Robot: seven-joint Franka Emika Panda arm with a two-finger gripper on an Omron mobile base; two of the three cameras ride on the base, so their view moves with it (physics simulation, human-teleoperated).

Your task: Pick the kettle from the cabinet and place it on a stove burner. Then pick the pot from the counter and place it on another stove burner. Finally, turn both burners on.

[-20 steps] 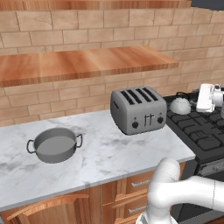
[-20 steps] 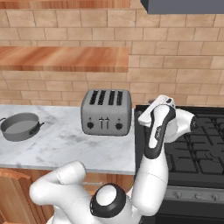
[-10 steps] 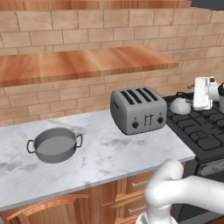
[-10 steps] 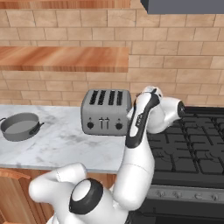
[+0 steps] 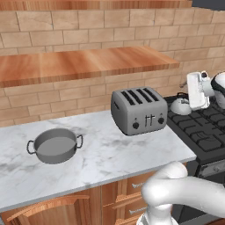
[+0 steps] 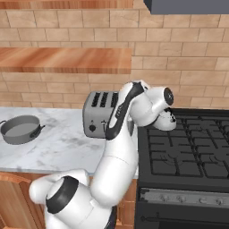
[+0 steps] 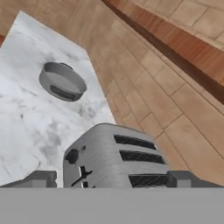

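The hand (image 5: pixel 197 90) hung open and empty on the near side of the kettle (image 5: pixel 180 105), which sat on a rear stove burner (image 5: pixel 206 132). Past the four-slot toaster (image 7: pixel 114 157) directly ahead, the pot (image 7: pixel 62 81) lay well beyond on the bench (image 7: pixel 26 109).

Matt grey metal pot (image 5: pixel 56 146); veined white marble counter (image 5: pixel 101 158); brushed-metal toaster (image 5: pixel 138 110); wood-grain cabinet (image 5: pixel 83 63).

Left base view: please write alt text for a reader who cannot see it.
The open tool hangs beside the kettle, which sits on the stove burners. A toaster and the pot stand on the counter, below the cabinet shelf.
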